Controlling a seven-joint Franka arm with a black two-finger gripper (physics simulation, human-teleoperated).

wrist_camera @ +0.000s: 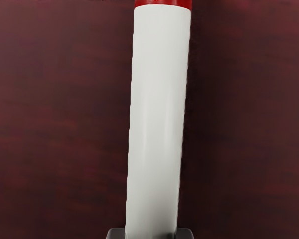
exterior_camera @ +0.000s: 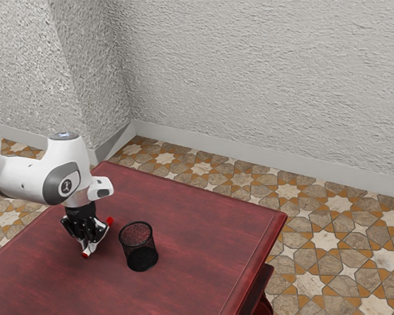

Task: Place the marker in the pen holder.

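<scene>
Pale rough walls (exterior_camera: pixel 262 79) meet a star-patterned tile floor (exterior_camera: pixel 325 241).

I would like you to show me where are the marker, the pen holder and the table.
Marker (wrist_camera: pixel 157 119): wrist view, on its white barrel.
Pen holder (exterior_camera: pixel 142 258): exterior view, on the lower part of its black wall.
Table (exterior_camera: pixel 203 230): exterior view, on its bare red top.

From my exterior camera I see a dark red worktop (exterior_camera: pixel 197 246), glossy, with streaky grain and a narrow border running inside its edge; one corner points toward the exterior view's right. Directly on it stands the pen holder (exterior_camera: pixel 139 247), a round black mesh cup, upright. The white marker (wrist_camera: pixel 157 124) with red ends is low over the surface; I can't tell whether it touches the worktop.
</scene>
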